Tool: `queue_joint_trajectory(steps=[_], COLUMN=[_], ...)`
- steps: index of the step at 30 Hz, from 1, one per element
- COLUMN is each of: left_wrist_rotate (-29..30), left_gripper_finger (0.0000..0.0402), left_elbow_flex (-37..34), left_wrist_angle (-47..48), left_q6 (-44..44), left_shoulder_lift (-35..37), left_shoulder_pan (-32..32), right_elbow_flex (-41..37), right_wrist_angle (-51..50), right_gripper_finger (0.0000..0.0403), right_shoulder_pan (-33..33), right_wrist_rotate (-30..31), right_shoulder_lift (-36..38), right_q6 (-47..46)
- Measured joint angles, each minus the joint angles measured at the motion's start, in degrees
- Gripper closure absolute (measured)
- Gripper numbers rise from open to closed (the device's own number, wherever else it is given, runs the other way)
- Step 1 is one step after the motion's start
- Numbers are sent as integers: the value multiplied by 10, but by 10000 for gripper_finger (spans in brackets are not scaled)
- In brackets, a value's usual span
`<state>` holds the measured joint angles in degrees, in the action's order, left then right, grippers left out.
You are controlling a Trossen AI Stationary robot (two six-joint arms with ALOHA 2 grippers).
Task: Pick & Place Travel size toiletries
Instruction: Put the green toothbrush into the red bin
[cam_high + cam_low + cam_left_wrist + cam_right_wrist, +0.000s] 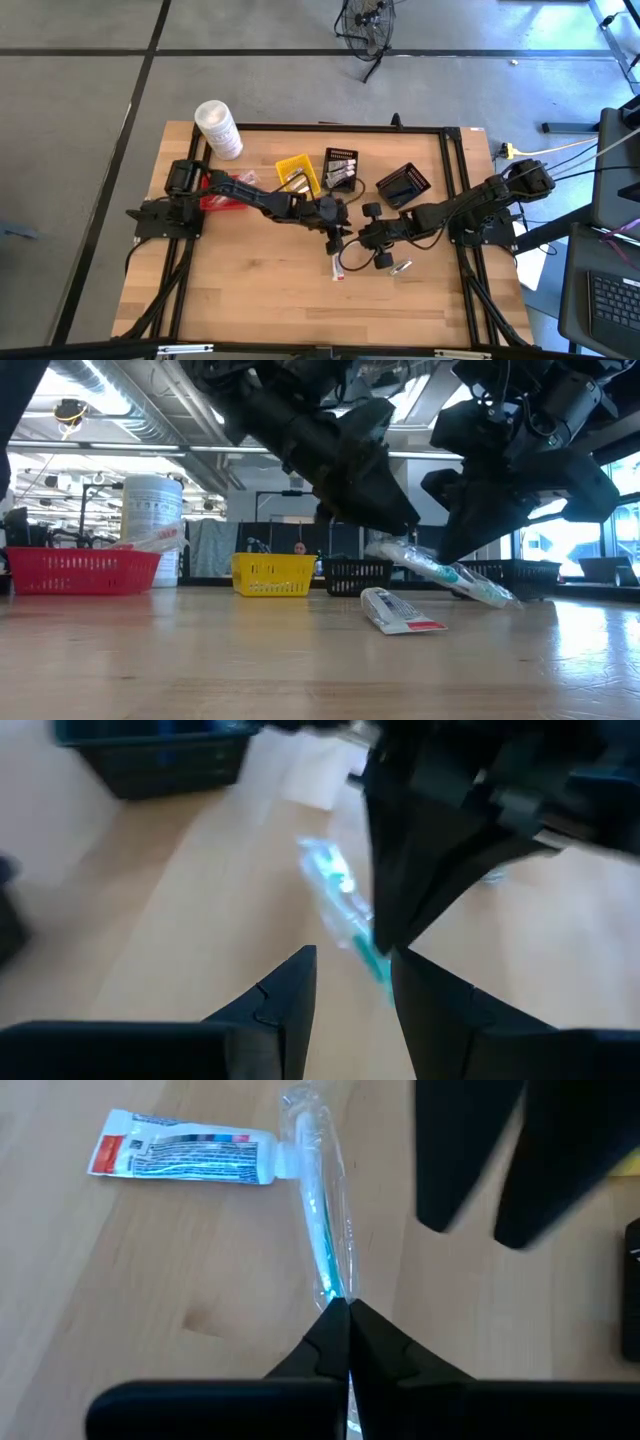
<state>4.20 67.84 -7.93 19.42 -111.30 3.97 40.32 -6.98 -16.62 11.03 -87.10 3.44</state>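
A slim clear-wrapped stick with a teal core (322, 1210) is held in my right gripper (347, 1315), which is shut on it near the table's middle (365, 237). In the low view the stick (440, 570) slants above the wood. A white mini tube with a red end (180, 1155) lies flat on the table beside it (400, 612). My left gripper (352, 982) is open and hovers close by (335, 222), its fingers beside the stick without touching it. Another small white item (400, 266) lies near the right gripper. My right gripper pinches the wrapped stick around its middle between both fingers, which lie along its length. The stick reaches forward from the fingertips, tilted and off the table in the low view, its far end (300, 1105) near the tube's cap.
Along the far side stand a red basket (215, 195), a yellow basket (298, 175) and two black baskets (340, 168) (403, 186), some holding items. A big white tub (218, 128) stands at the far left corner. Bare wood (260, 290) lies on the near side.
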Motion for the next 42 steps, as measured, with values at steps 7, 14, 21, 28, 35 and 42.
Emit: queue_joint_trajectory(steps=[7,14,21,28,35,42], left_wrist_rotate=[-118,-124,-128,-128,-127,-117], left_gripper_finger=[275,275,275,281,329,378], left_elbow_flex=[0,0,0,0,0,0], left_wrist_angle=[2,14,16,17,17,17], left_q6=[10,14,5,-19,-37,-37], left_shoulder_lift=[-12,-34,-39,-39,-39,-39], left_shoulder_pan=[-28,-34,-35,-34,-34,-34], right_elbow_flex=[0,0,0,0,0,0], right_wrist_angle=[1,5,10,18,31,38], right_gripper_finger=[401,401,401,401,401,382], right_shoulder_pan=[0,0,1,2,2,2], right_wrist_rotate=[31,38,42,52,58,63], right_shoulder_lift=[0,0,0,0,0,0], right_q6=[0,0,0,0,1,-26])
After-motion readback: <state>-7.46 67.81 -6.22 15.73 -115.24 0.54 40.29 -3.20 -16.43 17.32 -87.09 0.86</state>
